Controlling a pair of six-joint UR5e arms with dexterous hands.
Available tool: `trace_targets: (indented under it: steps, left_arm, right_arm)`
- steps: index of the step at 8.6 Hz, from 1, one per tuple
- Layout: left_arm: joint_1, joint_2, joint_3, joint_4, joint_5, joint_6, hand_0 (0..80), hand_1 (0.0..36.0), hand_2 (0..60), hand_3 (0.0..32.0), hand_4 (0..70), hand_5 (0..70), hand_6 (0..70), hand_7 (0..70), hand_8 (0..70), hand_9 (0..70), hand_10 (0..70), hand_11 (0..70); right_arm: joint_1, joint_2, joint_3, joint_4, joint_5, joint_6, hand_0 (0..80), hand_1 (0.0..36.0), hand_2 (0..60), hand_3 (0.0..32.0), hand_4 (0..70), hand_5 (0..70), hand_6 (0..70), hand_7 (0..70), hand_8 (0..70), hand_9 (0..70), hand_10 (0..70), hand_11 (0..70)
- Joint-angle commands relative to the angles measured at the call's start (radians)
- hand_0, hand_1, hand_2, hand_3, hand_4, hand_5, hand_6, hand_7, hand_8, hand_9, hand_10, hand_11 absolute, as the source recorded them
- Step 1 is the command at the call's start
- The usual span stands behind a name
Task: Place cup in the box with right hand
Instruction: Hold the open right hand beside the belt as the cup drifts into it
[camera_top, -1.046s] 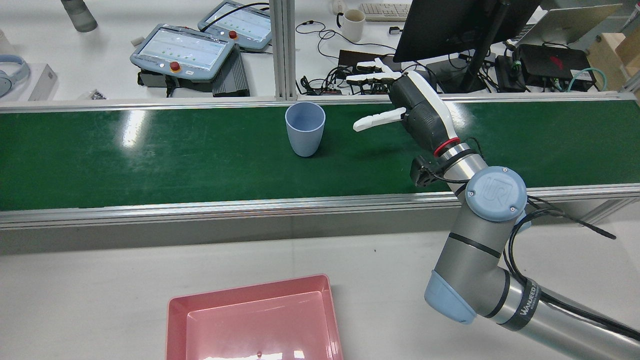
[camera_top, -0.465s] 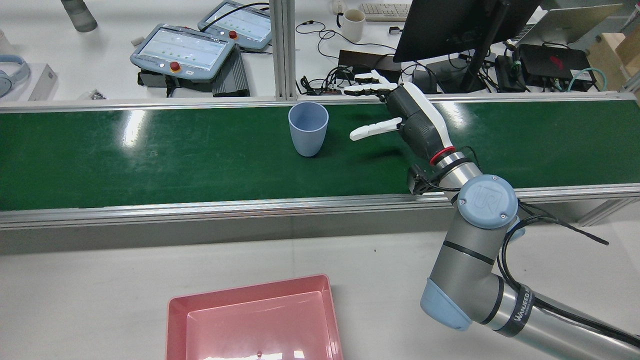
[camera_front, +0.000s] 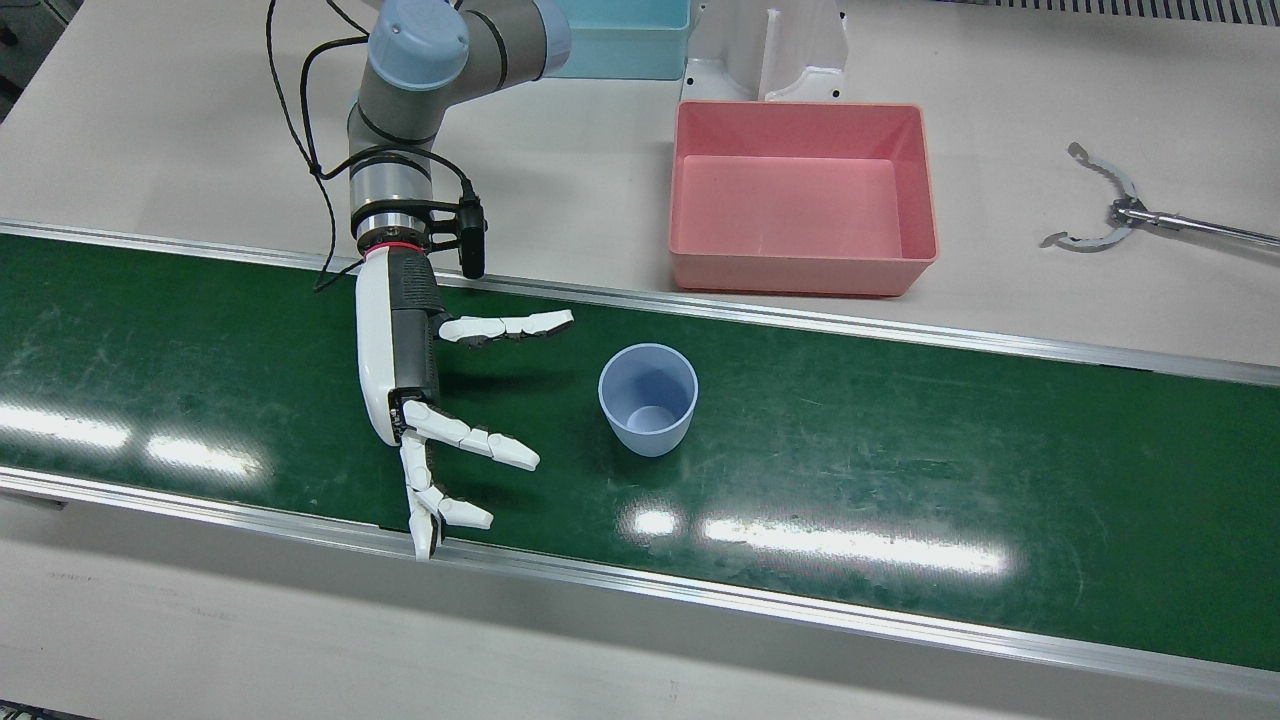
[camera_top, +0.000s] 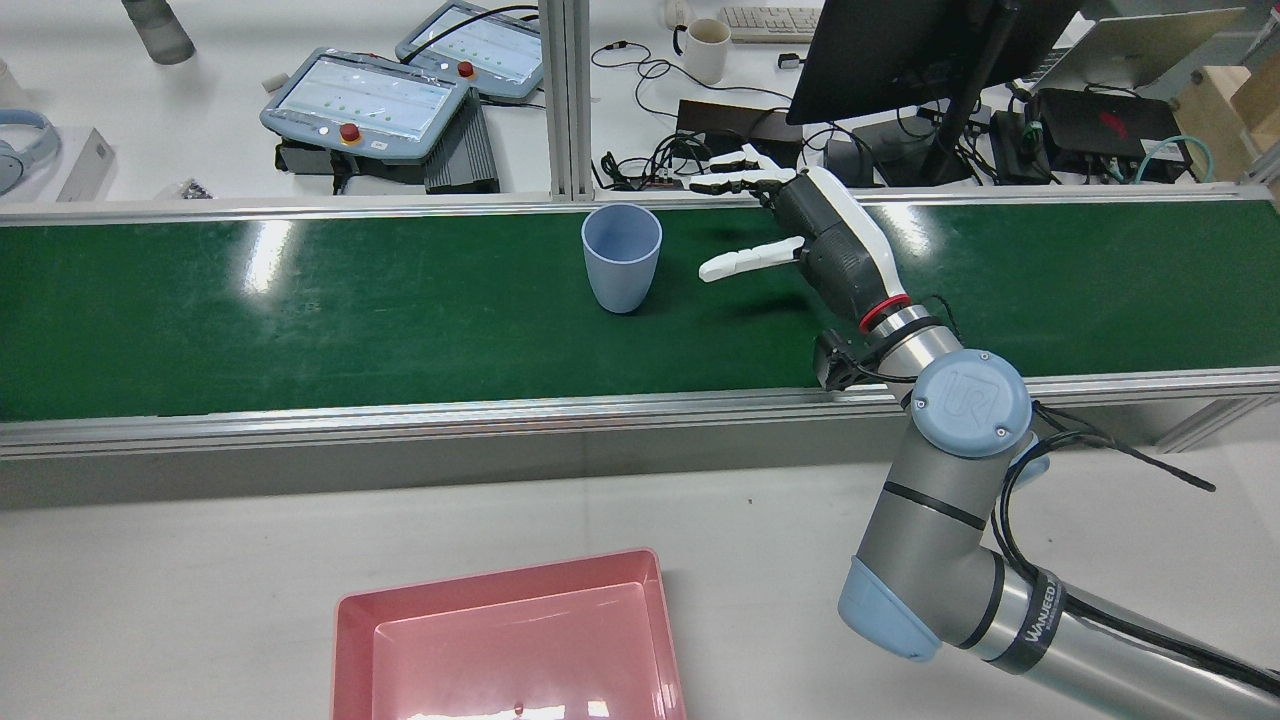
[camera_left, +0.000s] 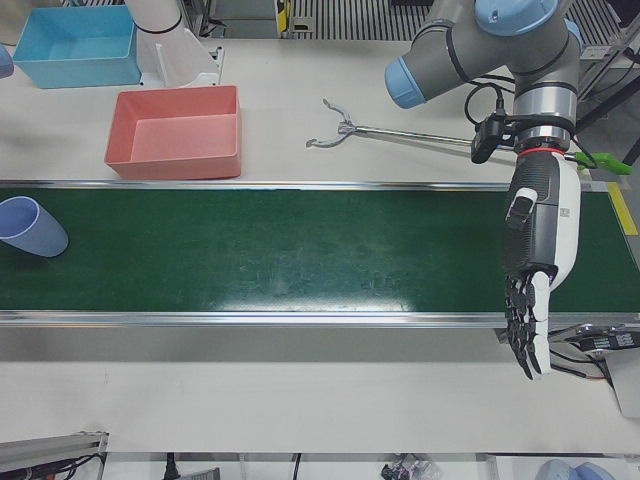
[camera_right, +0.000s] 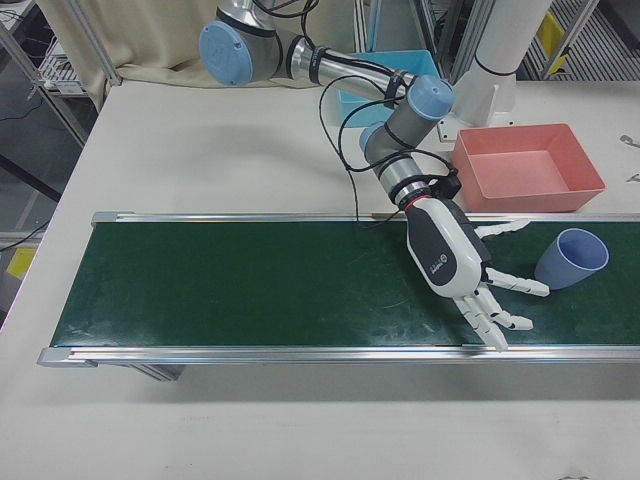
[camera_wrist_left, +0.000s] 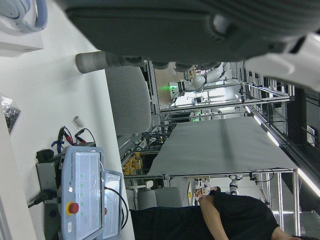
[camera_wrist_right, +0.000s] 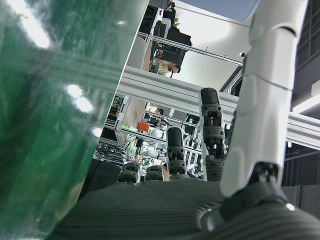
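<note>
Two hands are in view, neither holding anything. The right hand (camera_front: 400, 370) lies over the green belt (camera_front: 900, 470) in the left half of the front view, released, its fingers (camera_front: 470, 438) spread and pointing toward the cup (camera_front: 647, 398), with a clear gap between them and the cup's wall. The cup is pale blue, upright, mouth up, standing on the belt near the frame's centre.

The rear view shows the same hand (camera_top: 800, 225) right of centre, thumb low and the other fingers high, with the cup (camera_top: 621, 257) to its left, apart from it. The pink box (camera_top: 510, 640) sits at the bottom centre of that view on the pale table (camera_top: 200, 580); the front view shows it (camera_front: 803, 195) at upper centre, just beyond the belt's rail.

The left-front view alone shows the left hand (camera_left: 535, 270), at the right of the frame, hanging over the belt's near edge with fingers straight and close together, grasping nothing. That view catches the cup (camera_left: 28, 226) only at its left edge. A metal grabber tool (camera_left: 400, 132) lies on the table above the belt.

The right hand view is too close to judge much: dark fingertips (camera_wrist_right: 212, 120) and a blurred green surface.
</note>
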Motion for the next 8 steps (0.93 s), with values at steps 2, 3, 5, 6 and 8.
trace_targets:
  steps: [2,3,5,6,8]
  left_arm:
    - [0.0,0.0,0.0,0.0,-0.002,0.0,0.0,0.0,0.0,0.0,0.0,0.0,0.0,0.0,0.0,0.0,0.0,0.0]
    - [0.0,0.0,0.0,0.0,0.0,0.0,0.0,0.0,0.0,0.0,0.0,0.0,0.0,0.0,0.0,0.0,0.0,0.0]
    - [0.0,0.0,0.0,0.0,0.0,0.0,0.0,0.0,0.0,0.0,0.0,0.0,0.0,0.0,0.0,0.0,0.0,0.0]
    - [0.0,0.0,0.0,0.0,0.0,0.0,0.0,0.0,0.0,0.0,0.0,0.0,0.0,0.0,0.0,0.0,0.0,0.0]
    - [0.0,0.0,0.0,0.0,0.0,0.0,0.0,0.0,0.0,0.0,0.0,0.0,0.0,0.0,0.0,0.0,0.0,0.0]
  right_arm:
    - [-0.005,0.0,0.0,-0.005,0.002,0.001,57.6,20.2,5.3,0.0,30.7,6.2,8.8,33.8,1.0,5.9,4.4,8.4]
    - [-0.009,-0.001,-0.002,-0.005,0.002,0.001,57.7,20.3,5.8,0.0,30.5,6.3,8.9,34.1,1.1,6.1,4.5,8.6]
    - [-0.011,0.0,-0.002,-0.006,0.002,0.001,57.5,20.0,5.0,0.0,29.9,6.3,8.8,33.5,1.2,6.1,4.6,8.7]
    - [-0.013,0.0,-0.002,-0.006,0.002,0.001,57.4,20.0,5.2,0.0,29.9,6.3,8.8,33.5,1.3,6.3,4.6,8.7]
    - [-0.016,0.0,0.0,-0.008,0.0,0.001,57.5,19.9,4.4,0.0,29.9,6.3,8.7,33.0,1.2,6.0,4.3,8.2]
